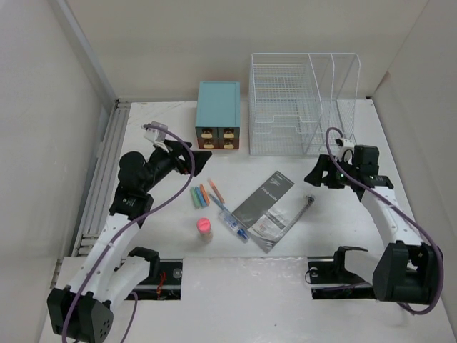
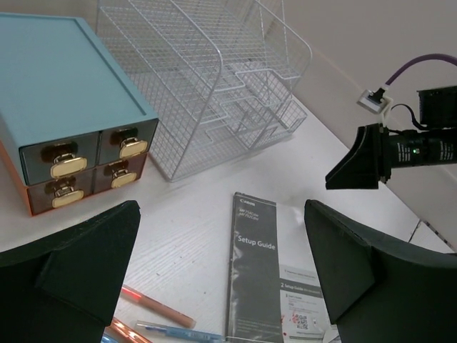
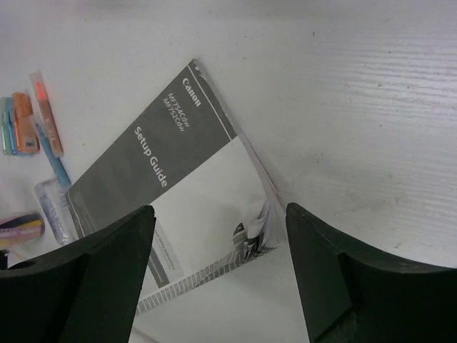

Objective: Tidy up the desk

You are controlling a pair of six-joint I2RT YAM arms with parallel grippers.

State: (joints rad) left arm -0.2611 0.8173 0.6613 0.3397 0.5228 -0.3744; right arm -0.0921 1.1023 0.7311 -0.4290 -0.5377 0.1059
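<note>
White desk [image 1: 335,232]; left hand [image 1: 191,162], right hand [image 1: 313,176] spread apart, empty.

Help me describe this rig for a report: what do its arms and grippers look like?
The left arm and right arm have white links with black joints and a purple cable each. The left gripper and right gripper have broad matte-black wedge fingers. A green light glows on the right wrist.

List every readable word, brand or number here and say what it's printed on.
"Canon": grey cover of the booklet.
"MF754Cdw" and "MF752Cdw": same cover, under the brand.
"Setup Guide": same cover.
Small print on the booklet's white part: too small to read.
Teal drawer box and pens: no readable text.
</note>
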